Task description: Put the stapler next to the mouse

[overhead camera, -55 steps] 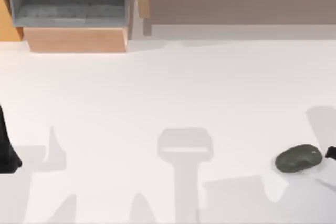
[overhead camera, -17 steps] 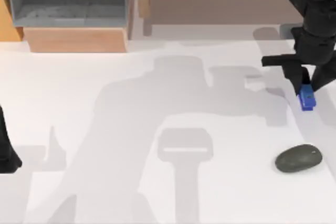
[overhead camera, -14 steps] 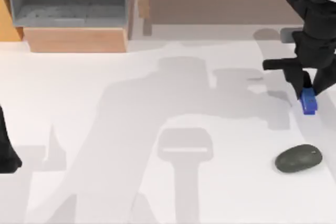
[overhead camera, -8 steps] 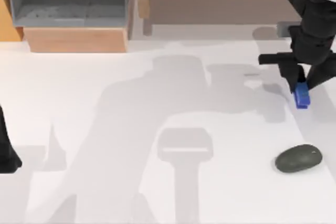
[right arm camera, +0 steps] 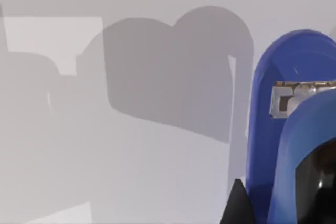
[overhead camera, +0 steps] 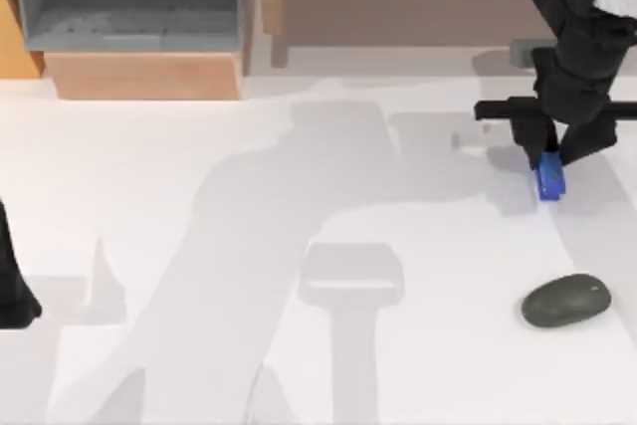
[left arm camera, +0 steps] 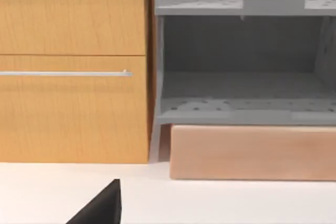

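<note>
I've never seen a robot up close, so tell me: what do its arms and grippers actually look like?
Both arms are glossy black. The right arm is bulky and rounded, with a white patch near its top and a thin black bar sticking out sideways above the right gripper, whose jaws are short, dark prongs. The left arm is a plain black shape at the table's left edge. No cables or markings are visible.

White table (overhead camera: 199, 196), mouse (overhead camera: 565, 301) resting on it

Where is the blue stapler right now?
In the top view the stapler is at the table's right side, held in the right tool, apart from the mouse nearer the front edge.
</note>
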